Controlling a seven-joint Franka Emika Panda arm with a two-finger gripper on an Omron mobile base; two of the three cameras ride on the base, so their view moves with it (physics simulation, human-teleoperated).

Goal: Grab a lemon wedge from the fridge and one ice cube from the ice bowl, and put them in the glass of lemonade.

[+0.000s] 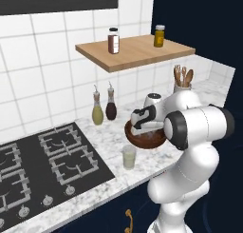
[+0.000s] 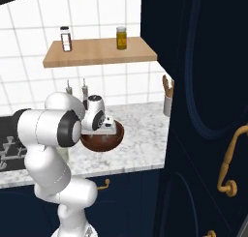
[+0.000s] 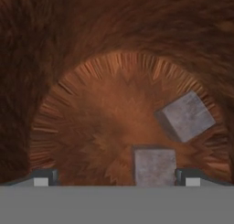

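Note:
The dark brown ice bowl [image 1: 142, 142] [image 2: 102, 141] stands on the marble counter, and my gripper [image 1: 146, 130] [image 2: 104, 129] reaches down into it. In the hand view my gripper [image 3: 115, 178] is open, close above the bowl's brown floor [image 3: 100, 113]. One grey ice cube [image 3: 154, 167] lies between the fingertips, nearer the right one. A second ice cube [image 3: 186, 115] lies farther off to the right. The glass of lemonade [image 1: 129, 157] stands in front of the bowl near the counter's edge. The lemon wedge and the fridge are out of view.
Two spouted bottles [image 1: 97, 111] [image 1: 111, 106] stand by the tiled wall behind the bowl. A black stove [image 1: 42, 165] lies to the left. A wooden shelf [image 1: 135, 51] with two jars hangs above. A utensil holder [image 1: 182, 87] stands right of the bowl, beside a tall navy cabinet [image 2: 208, 110].

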